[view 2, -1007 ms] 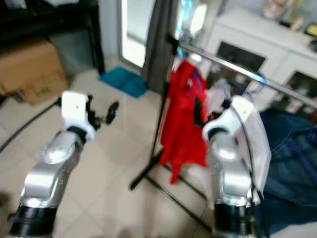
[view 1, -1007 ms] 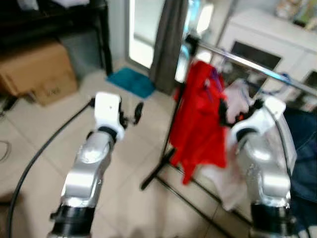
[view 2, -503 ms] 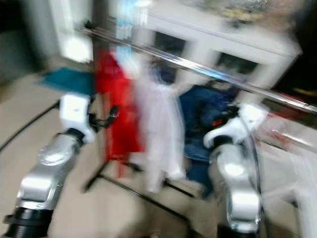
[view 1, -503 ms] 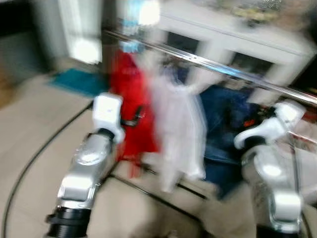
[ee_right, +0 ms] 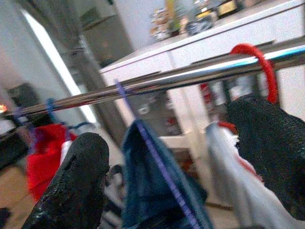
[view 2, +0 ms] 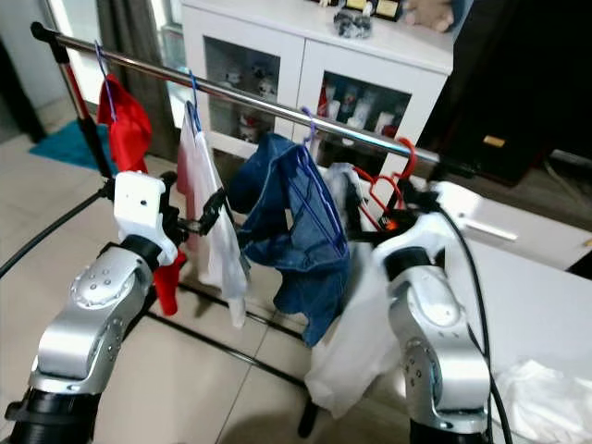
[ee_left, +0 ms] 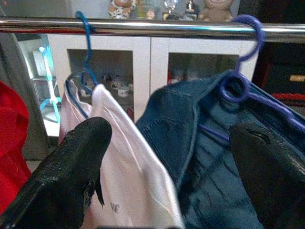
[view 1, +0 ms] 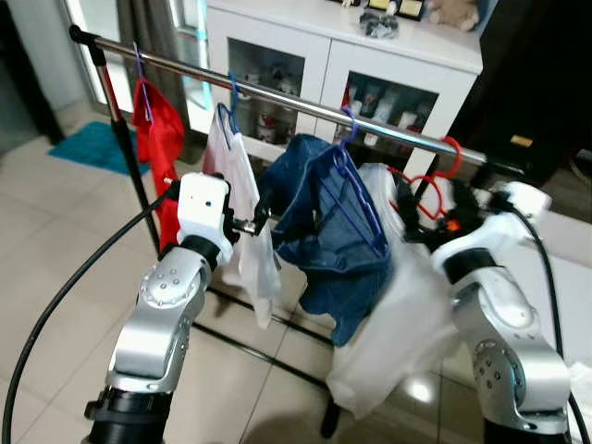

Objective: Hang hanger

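1. The red hanger (view 1: 442,176) already hooks over the rail (view 1: 305,104), a pale garment (view 1: 398,314) drooping from it; it looks light, stiff wire under soft cloth, best held near the hook
2. Its hook points up, its long axis across the rail
3. The right gripper (ee_right: 181,176) is spread wide and empty just beside it; the left gripper (ee_left: 176,167) is wide too

Two silver arms, white wrist blocks, black cables, rough black pincer fingers (ee_left: 71,176)
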Robot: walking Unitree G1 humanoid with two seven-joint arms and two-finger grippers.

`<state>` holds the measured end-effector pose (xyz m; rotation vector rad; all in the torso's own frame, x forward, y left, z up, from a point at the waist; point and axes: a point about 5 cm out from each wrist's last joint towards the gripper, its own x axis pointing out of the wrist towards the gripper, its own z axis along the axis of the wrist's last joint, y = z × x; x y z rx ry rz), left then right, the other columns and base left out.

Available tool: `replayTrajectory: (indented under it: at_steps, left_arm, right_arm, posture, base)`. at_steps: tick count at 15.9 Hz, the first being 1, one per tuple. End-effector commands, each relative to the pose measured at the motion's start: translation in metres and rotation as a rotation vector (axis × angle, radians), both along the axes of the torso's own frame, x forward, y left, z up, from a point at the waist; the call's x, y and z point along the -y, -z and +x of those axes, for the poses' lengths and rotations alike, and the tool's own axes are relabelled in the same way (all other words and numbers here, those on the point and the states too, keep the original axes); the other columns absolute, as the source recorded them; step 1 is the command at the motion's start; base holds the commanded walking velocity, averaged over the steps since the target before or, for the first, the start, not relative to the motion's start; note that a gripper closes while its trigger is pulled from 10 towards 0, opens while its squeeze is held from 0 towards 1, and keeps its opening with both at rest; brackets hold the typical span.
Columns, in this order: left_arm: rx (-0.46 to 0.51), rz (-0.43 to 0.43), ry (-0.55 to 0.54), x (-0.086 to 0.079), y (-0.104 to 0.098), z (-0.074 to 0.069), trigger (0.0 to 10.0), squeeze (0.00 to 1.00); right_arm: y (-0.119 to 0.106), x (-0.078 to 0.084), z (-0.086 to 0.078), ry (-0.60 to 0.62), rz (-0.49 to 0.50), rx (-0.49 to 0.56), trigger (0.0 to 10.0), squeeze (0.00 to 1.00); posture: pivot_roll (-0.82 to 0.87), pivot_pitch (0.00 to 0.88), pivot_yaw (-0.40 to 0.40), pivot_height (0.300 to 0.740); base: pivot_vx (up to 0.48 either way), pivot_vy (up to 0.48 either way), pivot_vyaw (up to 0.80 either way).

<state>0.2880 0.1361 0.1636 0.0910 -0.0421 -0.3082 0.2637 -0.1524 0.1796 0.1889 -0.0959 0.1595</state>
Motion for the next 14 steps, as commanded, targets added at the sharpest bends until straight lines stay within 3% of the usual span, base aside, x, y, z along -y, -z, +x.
replayTrajectory:
  at_steps: [1,3,5,7,10,12,14]
  left_arm:
    - [-0.004,-0.006,0.019,0.0,-0.002,-0.003,10.0,0.0]
    - [-0.019,-0.017,-0.002,-0.002,0.0,-0.004,10.0,0.0]
    - [-0.002,0.022,-0.009,-0.005,0.001,-0.003,10.0,0.0]
    - [0.01,-0.019,0.01,-0.004,-0.002,-0.005,10.0,0.0]
    - [0.004,-0.015,0.016,-0.005,-0.002,-0.006,10.0,0.0]
    - [0.012,-0.008,0.033,-0.003,-0.003,-0.007,10.0,0.0]
    - [0.022,-0.007,0.062,0.0,-0.004,-0.009,10.0,0.0]
  right_arm:
    - [-0.003,-0.001,-0.003,-0.046,0.011,-0.004,10.0,0.0]
    - [0.003,-0.002,-0.003,-0.047,0.003,-0.032,10.0,0.0]
    - [0.013,0.003,0.001,0.038,-0.162,-0.057,10.0,0.0]
    - [0.019,0.006,0.005,0.066,-0.15,-0.095,10.0,0.0]
    - [0.015,-0.002,0.007,0.01,-0.133,-0.078,10.0,0.0]
    - [0.015,-0.003,0.008,0.029,-0.081,-0.086,10.0,0.0]
    - [0.014,-0.001,0.009,0.04,-0.092,-0.098,10.0,0.0]
  posture:
    - [-0.01,0.0,-0.084,0.74]
    - [-0.01,0.0,-0.086,0.74]
    - [-0.01,0.0,-0.086,0.74]
    - [-0.01,0.0,-0.087,0.74]
    - [-0.01,0.0,-0.088,0.74]
    - [-0.01,0.0,-0.093,0.74]
    - [-0.01,0.0,-0.094,0.74]
  base:
    - [0.0,0.0,0.0]
    - [0.0,0.0,0.0]
    - [0.0,0.0,0.0]
    - [0.142,0.0,0.8]
    - [0.404,0.0,0.8]
    - [0.369,0.0,0.0]
    - [0.169,0.0,0.0]
